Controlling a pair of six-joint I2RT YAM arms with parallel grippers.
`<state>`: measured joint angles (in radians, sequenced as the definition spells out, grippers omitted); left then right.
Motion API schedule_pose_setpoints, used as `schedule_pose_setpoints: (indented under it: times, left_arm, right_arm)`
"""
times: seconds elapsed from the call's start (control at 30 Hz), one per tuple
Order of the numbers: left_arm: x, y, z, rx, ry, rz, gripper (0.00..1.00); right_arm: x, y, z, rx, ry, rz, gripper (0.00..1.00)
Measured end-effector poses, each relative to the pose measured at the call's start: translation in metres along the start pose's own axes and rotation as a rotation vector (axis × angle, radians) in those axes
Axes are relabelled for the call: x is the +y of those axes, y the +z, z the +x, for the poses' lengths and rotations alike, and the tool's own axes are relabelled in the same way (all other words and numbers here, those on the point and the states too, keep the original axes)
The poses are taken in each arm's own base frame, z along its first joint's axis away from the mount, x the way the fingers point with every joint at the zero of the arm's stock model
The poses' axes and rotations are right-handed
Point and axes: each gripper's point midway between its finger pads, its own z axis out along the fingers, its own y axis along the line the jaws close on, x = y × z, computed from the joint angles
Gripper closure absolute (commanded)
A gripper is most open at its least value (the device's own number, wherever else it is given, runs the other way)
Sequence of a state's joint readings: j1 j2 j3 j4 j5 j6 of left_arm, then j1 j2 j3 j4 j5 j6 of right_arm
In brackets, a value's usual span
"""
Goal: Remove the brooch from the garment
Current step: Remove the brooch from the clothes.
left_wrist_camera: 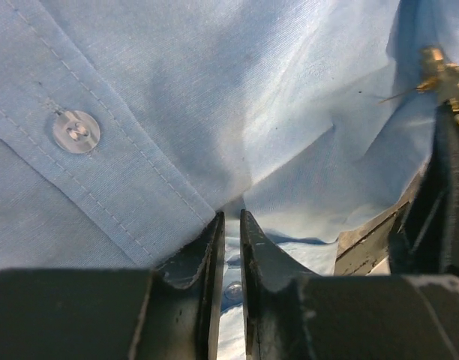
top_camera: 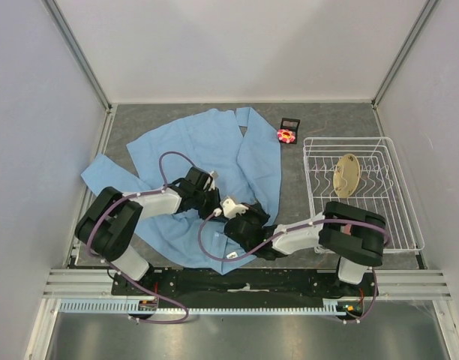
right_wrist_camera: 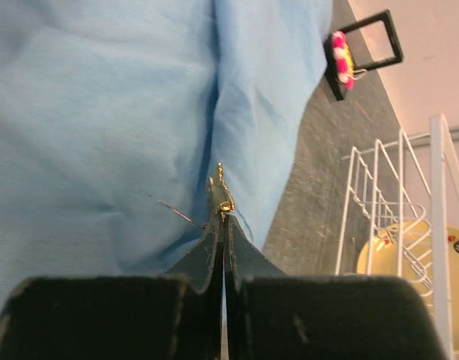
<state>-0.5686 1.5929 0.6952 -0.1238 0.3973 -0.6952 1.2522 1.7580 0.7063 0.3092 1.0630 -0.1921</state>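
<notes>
**Item: brooch** (top_camera: 286, 135). Small gold pin with a thin needle. It was in the right gripper's jaws, at a fold of the shirt.

**Item: shirt** (top_camera: 207, 146). Light blue and spread flat, with one button (left_wrist_camera: 76, 131) showing on the placket.

**Item: right gripper** (right_wrist_camera: 223, 217). The jaws were clenched tight on a small gold pin (right_wrist_camera: 220, 195) at a fold of the shirt. A thin needle stood out to one side of the pin.

**Item: left gripper** (left_wrist_camera: 230, 219). The jaws were drawn to a narrow slit just beside the right gripper and appeared to nip a ridge of shirt cloth at the tips.

**Item: wire rack** (top_camera: 349, 139). It stood to the right, well apart from both grippers.

**Hazards noted:**
- The gold pin was held only at the fingertips. A pull across the needle's line would likely twist it free or drop it into the folds.
- A needle dragged sideways would probably snag or tear the weave.
- The left gripper's nip looked shallow. If it slipped, the cloth would rise with the pin and not part from it.
- Only the right gripper was on the gold pin, which was the brooch, so the effort was on the right piece.
</notes>
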Motion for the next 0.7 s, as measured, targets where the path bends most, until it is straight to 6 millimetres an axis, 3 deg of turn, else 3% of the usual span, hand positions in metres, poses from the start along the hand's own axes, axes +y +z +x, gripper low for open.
schedule_pose_setpoints:
  times: [0.27, 0.43, 0.53, 0.7]
  left_arm:
    - [-0.012, 0.01, -0.023, -0.008, 0.016, 0.011, 0.7]
    - [-0.016, 0.005, -0.026, -0.018, 0.044, 0.017, 0.51]
    - [-0.032, -0.018, -0.029, -0.047, 0.089, 0.061, 0.49]
    - [-0.094, -0.084, -0.043, -0.173, 0.246, 0.264, 0.47]
  right_arm:
    - [-0.065, 0.004, -0.009, 0.011, 0.167, 0.066, 1.0]
    - [-0.094, 0.009, -0.021, 0.007, 0.409, -0.025, 1.0]
    - [-0.101, 0.012, -0.033, -0.004, 0.585, -0.135, 1.0]
    - [-0.086, 0.001, -0.051, -0.023, 0.796, -0.414, 1.0]
